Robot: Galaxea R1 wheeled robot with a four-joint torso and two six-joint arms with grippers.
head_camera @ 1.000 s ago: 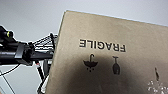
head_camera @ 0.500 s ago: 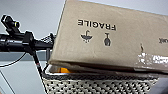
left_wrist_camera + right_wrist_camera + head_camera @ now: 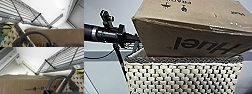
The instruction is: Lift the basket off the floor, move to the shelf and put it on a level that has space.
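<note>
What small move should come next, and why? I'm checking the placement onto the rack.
Probably keep raising a little before going forward: in the left wrist view the basket, with the Huel box in it, sits beside the shelf's wire tier, whose grid shows from below, so its base likely hasn't cleared that level.

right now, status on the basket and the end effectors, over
Basket raised, Huel box riding in it. Dark handle loops in both wrist views; end effector state unclear. Wire shelf close above and ahead.

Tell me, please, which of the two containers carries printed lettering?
The brown cardboard box sitting in the basket; the cream woven basket bears none.
</note>
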